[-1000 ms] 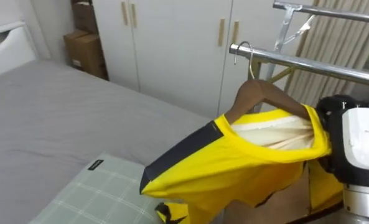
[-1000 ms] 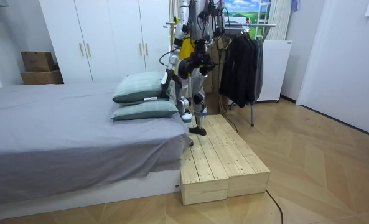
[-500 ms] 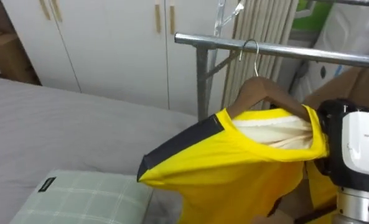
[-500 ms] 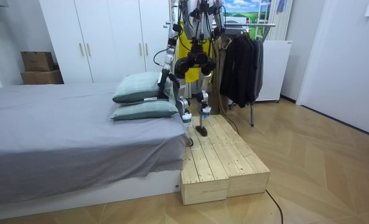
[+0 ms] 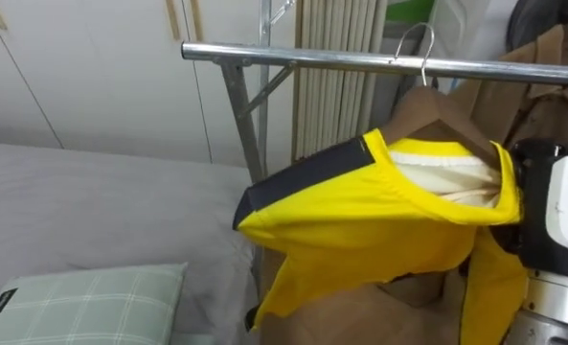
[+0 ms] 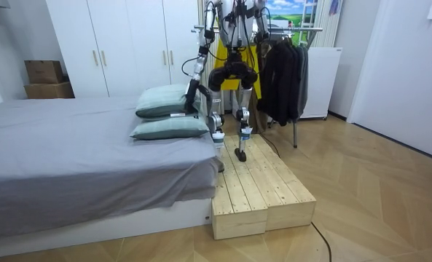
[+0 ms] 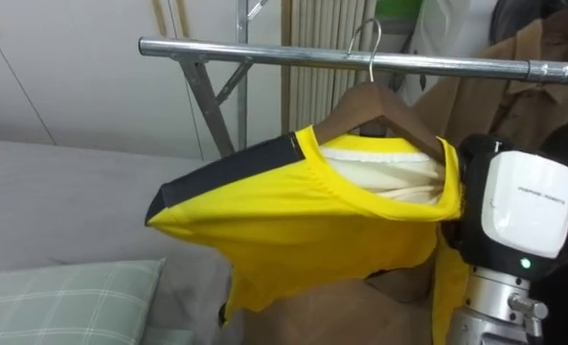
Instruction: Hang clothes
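Right hand point(image 7: 473, 240): at right end of wooden hanger point(image 7: 379, 101); grip hidden by cloth, cannot tell.
Hook point(image 7: 368, 43): crossing clothes rail point(image 7: 264, 53); seating unclear.
Yellow shirt point(image 7: 303, 220): on the wooden hanger, stretching left, long axis along the clothes rail.

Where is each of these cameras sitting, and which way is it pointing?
Left eye view: on the robot's head, looking forward and down at the yellow shirt on its hanger by the rail; its right forearm shows at the right edge.
Right eye view: just beside it, same scene and forearm.
Room view: standing across the room, facing the bed and wooden platform; the robot shows except its head.
All three share the shirt.
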Robot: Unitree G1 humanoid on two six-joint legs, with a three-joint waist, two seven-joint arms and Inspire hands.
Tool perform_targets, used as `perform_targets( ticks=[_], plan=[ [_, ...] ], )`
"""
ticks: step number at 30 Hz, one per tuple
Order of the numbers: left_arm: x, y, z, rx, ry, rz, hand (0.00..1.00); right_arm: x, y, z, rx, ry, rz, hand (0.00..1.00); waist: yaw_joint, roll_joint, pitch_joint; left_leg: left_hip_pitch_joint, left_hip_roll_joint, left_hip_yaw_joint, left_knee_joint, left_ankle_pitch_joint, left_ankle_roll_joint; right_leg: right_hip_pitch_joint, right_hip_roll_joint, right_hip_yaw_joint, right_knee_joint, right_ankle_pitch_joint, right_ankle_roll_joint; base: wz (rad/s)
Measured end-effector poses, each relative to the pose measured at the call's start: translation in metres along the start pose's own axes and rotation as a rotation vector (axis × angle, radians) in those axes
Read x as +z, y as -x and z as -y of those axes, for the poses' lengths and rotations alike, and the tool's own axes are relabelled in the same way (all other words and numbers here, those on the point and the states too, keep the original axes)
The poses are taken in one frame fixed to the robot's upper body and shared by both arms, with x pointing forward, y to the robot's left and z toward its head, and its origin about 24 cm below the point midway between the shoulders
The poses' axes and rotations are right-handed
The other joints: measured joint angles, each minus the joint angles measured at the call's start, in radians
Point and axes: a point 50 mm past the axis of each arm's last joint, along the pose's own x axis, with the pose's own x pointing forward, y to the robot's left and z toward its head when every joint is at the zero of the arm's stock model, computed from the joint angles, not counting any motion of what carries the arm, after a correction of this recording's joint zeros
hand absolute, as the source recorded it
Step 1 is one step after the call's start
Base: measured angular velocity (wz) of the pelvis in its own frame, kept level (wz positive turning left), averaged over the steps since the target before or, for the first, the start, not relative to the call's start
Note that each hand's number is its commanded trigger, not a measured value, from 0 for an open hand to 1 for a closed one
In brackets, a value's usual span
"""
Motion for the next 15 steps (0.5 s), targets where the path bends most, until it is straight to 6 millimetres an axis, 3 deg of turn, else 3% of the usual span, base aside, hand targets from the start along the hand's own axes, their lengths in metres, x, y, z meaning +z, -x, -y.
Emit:
perform_targets(
  ticks=[3, 9, 15],
  plan=[
    [0.0025, 0.0011, -0.0045, 0.029, -0.026, 0.01, 0.0, -0.0037, -0.0022, 0.0024, -0.01, 0.012, -0.001, 1.0, -0.001, -0.014, -0.0023, -0.014, 0.003, -0.012, 0.015, 0.0, 0.0, -0.001, 0.0, -0.006, -0.005, 0.004, 0.004, 0.07],
    [0.004, 0.0021, -0.0053, 0.042, -0.037, 0.025, 0.0, -0.0072, -0.0037, 0.0042, -0.017, 0.017, -0.016, 1.0, 0.0, -0.022, -0.0058, -0.026, -0.003, -0.012, 0.004, 0.002, -0.004, -0.014, 0.0, 0.001, -0.019, 0.025, 0.018, -0.01],
    [0.0033, 0.002, -0.0045, 0.039, -0.034, 0.027, 0.0, -0.0089, -0.0064, 0.0079, -0.038, 0.019, -0.013, 1.0, 0.004, -0.023, -0.0139, -0.022, -0.008, -0.008, -0.022, 0.01, -0.005, -0.01, 0.003, -0.003, -0.043, 0.057, 0.005, -0.01]
  ],
)
